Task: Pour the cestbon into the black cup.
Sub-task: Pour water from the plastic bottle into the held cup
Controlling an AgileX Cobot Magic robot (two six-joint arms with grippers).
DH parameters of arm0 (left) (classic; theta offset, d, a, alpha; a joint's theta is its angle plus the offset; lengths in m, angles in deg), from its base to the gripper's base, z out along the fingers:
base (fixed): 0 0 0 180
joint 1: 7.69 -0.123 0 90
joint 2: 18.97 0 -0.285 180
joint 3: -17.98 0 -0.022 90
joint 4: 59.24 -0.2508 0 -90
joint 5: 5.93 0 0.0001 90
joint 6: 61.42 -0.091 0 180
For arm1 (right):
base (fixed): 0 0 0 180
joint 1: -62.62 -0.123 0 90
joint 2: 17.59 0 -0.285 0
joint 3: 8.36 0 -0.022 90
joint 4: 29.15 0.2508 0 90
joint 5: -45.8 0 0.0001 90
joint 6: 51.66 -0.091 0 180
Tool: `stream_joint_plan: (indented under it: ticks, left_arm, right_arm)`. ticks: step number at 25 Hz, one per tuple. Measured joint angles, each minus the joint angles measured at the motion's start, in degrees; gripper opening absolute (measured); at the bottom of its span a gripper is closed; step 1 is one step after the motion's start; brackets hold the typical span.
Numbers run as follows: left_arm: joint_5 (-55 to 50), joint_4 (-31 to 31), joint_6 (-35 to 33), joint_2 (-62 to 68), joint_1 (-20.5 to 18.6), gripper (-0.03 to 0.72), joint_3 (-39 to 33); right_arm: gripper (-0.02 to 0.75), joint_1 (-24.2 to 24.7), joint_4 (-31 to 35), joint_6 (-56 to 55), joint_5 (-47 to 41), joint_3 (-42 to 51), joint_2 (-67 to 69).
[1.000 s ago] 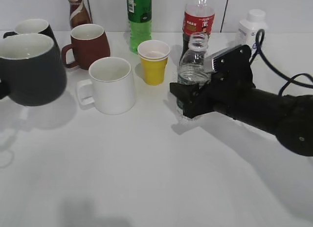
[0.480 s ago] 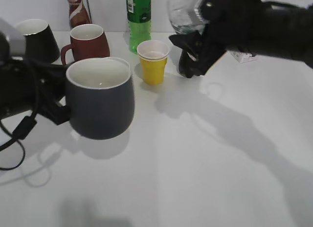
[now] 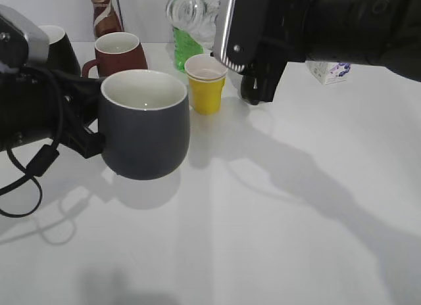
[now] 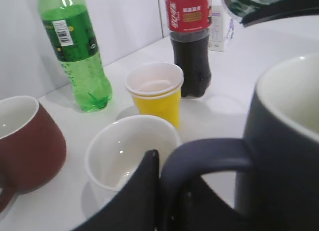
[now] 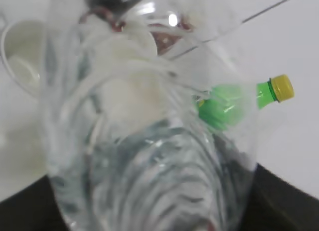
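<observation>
Red and white labelling is carried by the cola bottle (image 4: pixel 191 39), though its script is too small to be read; a barcode is printed on the label of the green soda bottle (image 4: pixel 75 47) to its left. Purple marks show on the white carton (image 3: pixel 331 71) at the far right, illegibly. No label text can be made out on the cestbon (image 3: pixel 192 16), which is held high at the far centre, tipped over sideways with its open neck pointing left, above and beyond the yellow paper cup (image 3: pixel 206 83). It is clamped in the right gripper (image 3: pixel 242 30), whose arm reaches in from the upper right; in the right wrist view its clear ribbed body fills the frame.

At the near left, the black cup (image 3: pixel 144 131) is held upright, off the table (image 3: pixel 276 206), by the left gripper (image 4: pixel 167 188), whose fingers are closed on the loop handle. Behind it stand the brown mug (image 3: pixel 117 55) and the white mug (image 4: pixel 130 159); the cup and the bottle's mouth are well apart.
</observation>
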Motion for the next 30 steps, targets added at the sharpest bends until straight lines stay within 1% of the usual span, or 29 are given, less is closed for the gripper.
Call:
stream_joint_plan:
  ticks: [4,8,11,21,30]
  left_arm:
    - [0.0,-1.18,0.76,0.0,0.9,0.038,0.0]
    - [-0.05,-1.31,0.87,0.0,2.66,0.038,0.0]
    - [-0.05,-1.26,0.87,0.0,3.22,0.038,0.0]
    - [-0.05,-1.26,0.87,0.0,3.34,0.038,0.0]
    - [-0.05,-1.26,0.87,0.0,3.34,0.038,0.0]
  right_arm:
    - [0.47,-0.63,0.0,5.43,-0.9,0.0,0.0]
    - [0.47,-0.78,0.05,11.22,-1.28,0.0,0.0]
    - [0.47,-0.78,0.09,15.14,-1.44,0.0,0.0]
    - [0.47,-0.78,0.09,27.38,-1.44,0.0,0.0]
    - [0.47,-0.78,0.17,32.68,-1.44,0.0,0.0]
